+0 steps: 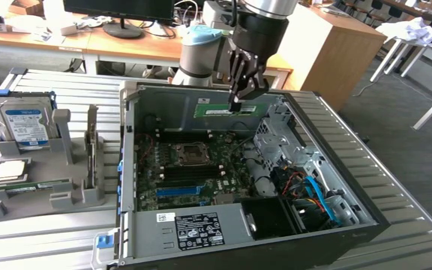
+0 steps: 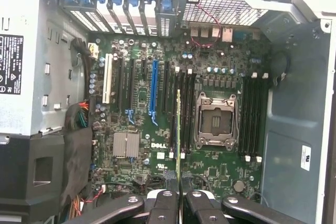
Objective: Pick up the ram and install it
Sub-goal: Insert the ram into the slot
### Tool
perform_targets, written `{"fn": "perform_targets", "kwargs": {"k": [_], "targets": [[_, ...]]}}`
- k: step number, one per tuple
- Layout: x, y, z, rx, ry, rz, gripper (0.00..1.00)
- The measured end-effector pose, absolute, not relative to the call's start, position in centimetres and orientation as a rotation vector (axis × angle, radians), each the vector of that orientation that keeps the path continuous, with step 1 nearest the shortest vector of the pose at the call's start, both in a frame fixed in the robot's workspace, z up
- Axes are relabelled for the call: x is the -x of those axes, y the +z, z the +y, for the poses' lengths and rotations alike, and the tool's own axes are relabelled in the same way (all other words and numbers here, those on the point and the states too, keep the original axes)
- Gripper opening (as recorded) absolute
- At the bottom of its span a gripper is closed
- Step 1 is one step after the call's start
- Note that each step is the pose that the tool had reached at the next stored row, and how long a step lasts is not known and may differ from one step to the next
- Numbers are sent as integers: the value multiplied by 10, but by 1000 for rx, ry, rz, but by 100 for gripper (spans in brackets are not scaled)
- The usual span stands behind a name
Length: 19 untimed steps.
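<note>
Slatted metal table (image 1: 51,236), open computer case (image 1: 128,169), pincer (image 1: 235,104) clamped on ram (image 1: 212,111) above motherboard (image 1: 193,169)

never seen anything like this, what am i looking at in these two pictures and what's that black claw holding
This is a robot arm with a gripper at its end. One picture comes from a camera standing off the arm. The other comes from a camera on its wrist, looking past the fingers into an open computer case. The gripper is shut on the ram, a thin green memory stick, held over the motherboard; the wrist view shows it edge-on. On the slatted table, at the exterior view's left, a grey holder carries a blue-labelled hard drive and a square processor chip.
</note>
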<state>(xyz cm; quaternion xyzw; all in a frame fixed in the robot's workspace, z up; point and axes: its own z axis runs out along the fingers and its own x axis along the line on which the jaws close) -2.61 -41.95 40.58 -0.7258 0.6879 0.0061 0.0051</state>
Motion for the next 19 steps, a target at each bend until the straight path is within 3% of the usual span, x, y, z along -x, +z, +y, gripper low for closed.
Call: {"fn": "perform_targets", "kwargs": {"k": [19], "targets": [[32, 401, -420, 2273, 19, 2154, 13]]}}
